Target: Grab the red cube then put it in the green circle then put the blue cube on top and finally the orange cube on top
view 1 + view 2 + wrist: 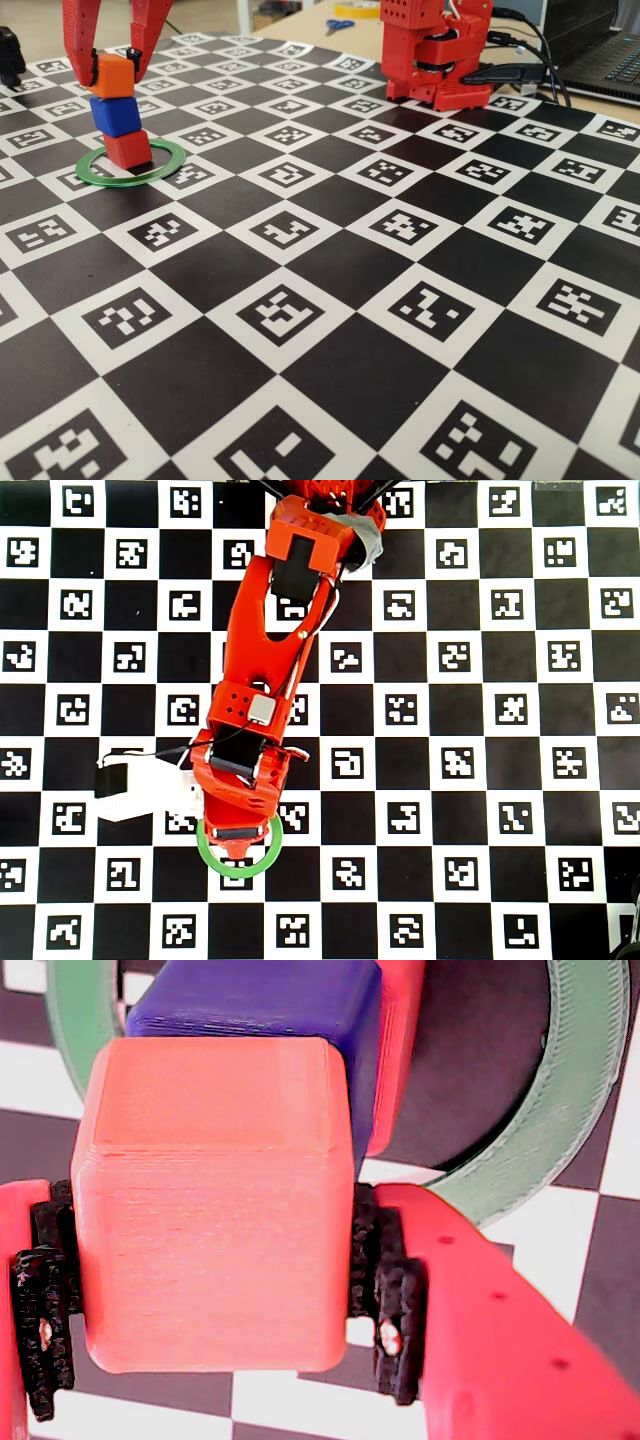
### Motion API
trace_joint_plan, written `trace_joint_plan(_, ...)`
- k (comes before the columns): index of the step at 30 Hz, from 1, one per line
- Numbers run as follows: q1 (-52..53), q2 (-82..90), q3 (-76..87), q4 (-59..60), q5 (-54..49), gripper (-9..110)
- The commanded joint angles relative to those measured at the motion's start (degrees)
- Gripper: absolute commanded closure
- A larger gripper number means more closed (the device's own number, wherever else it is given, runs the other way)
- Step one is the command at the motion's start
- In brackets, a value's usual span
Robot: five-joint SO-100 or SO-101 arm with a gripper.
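Observation:
In the fixed view the red cube stands inside the green circle. The blue cube sits on top of it, shifted a little left. The orange cube is at the top of the stack, on or just above the blue cube. My gripper is shut on the orange cube from above. In the wrist view the black pads press both sides of the orange cube. The blue cube, a sliver of the red cube and the green circle lie below. In the overhead view the arm hides the cubes, and only the green circle shows.
The board is a black-and-white marker checkerboard. The arm's red base stands at the back right, with cables and a laptop beside it. A white camera mount sticks out left of the wrist. A dark object sits at the far left edge.

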Motion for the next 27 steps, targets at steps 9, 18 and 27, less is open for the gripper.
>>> trace_joint_plan(9, 0.9, 3.1, -0.3, -0.5, 0.5, 58)
trace_joint_plan(18, 1.0, 3.3, -0.3, -0.6, 0.9, 57)
trace_joint_plan(27, 0.9, 8.3, 2.0, 0.4, 1.1, 53)
